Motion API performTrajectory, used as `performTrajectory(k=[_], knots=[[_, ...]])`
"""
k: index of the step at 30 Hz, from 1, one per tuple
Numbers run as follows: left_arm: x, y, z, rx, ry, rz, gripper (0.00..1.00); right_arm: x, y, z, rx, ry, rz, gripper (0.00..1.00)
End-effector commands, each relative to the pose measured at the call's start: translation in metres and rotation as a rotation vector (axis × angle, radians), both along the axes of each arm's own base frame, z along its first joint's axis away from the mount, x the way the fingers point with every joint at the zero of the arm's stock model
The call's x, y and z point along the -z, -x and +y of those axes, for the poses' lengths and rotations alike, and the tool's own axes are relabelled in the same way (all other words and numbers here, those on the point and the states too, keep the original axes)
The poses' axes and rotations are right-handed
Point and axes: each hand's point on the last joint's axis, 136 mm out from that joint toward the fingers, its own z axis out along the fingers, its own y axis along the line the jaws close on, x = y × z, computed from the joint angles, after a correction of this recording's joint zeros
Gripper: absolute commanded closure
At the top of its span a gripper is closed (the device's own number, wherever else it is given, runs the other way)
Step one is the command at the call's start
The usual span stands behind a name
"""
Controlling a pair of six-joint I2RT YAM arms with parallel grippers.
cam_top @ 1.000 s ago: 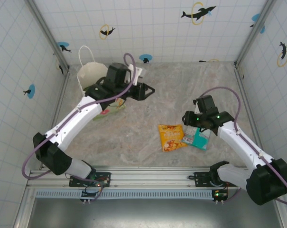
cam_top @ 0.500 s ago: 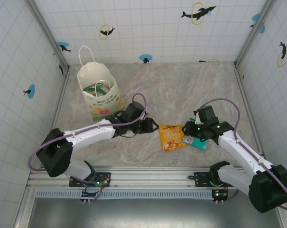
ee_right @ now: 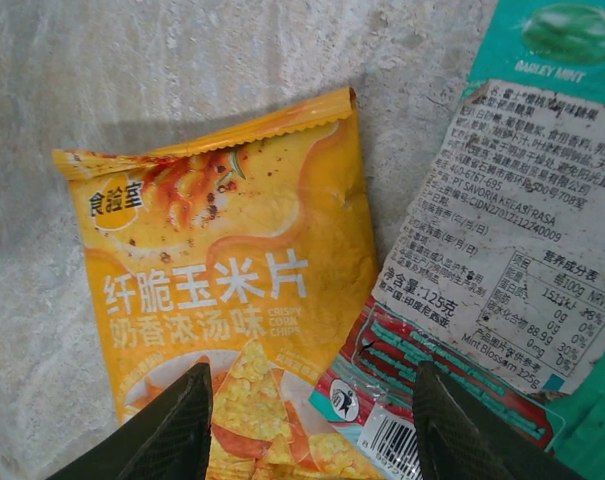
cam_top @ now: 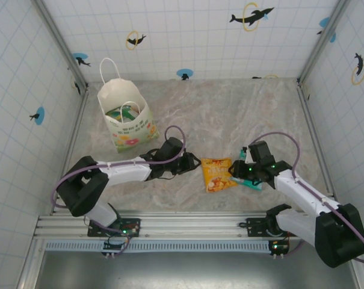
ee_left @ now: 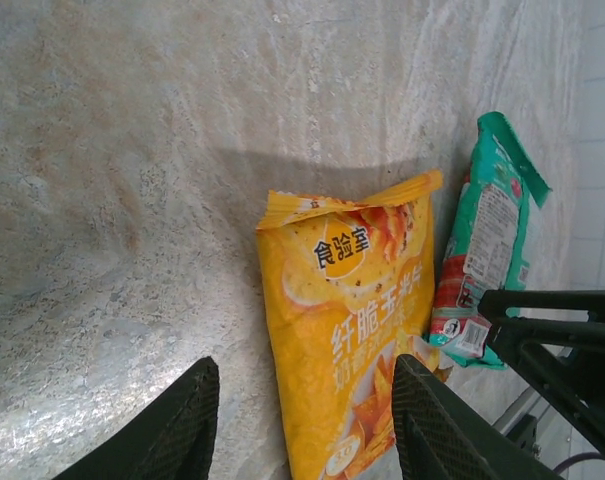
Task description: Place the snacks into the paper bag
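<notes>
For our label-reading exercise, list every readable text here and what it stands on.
"食验室", yellow packet
"纤脆玉米片", yellow packet
"奶香浓汤味", yellow packet
"BARLEY MINT", teal packet
"Mint Blossom 125g", teal packet label
Other packet print, paper bag lettering: too small.

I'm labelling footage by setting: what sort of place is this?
Probably a robot test cell in a lab: a grey marbled tabletop, boxed by white tile-patterned wall panels with black dolphin stickers, and a silver aluminium rail along the near edge.
</notes>
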Motion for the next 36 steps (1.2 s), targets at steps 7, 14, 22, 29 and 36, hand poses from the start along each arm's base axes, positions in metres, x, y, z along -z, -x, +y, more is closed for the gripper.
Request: performTrajectory(k=[7, 14, 22, 29, 36], knots=[[0.019, -0.002, -0.004, -0.032, 0.018, 0.029, 0.51, 0.016, 0.003, 0.000, -0.016, 0.030, 0.038, 0.45], [0.025, -0.002, -0.020, 0.011, 0.052, 0.053, 0.52, 0.025, 0.008, -0.002, -0.019, 0.047, 0.074, 0.46], [0.032, -0.004, -0.036, 0.037, 0.102, 0.083, 0.55, 0.029, 0.010, -0.002, -0.020, 0.043, 0.083, 0.48], [0.029, -0.001, -0.061, 0.083, 0.169, 0.099, 0.59, 0.030, 0.011, -0.001, -0.021, 0.034, 0.086, 0.49], [0.020, 0.002, -0.077, 0.100, 0.239, 0.110, 0.68, 0.031, 0.012, 0.001, -0.021, 0.020, 0.084, 0.50]])
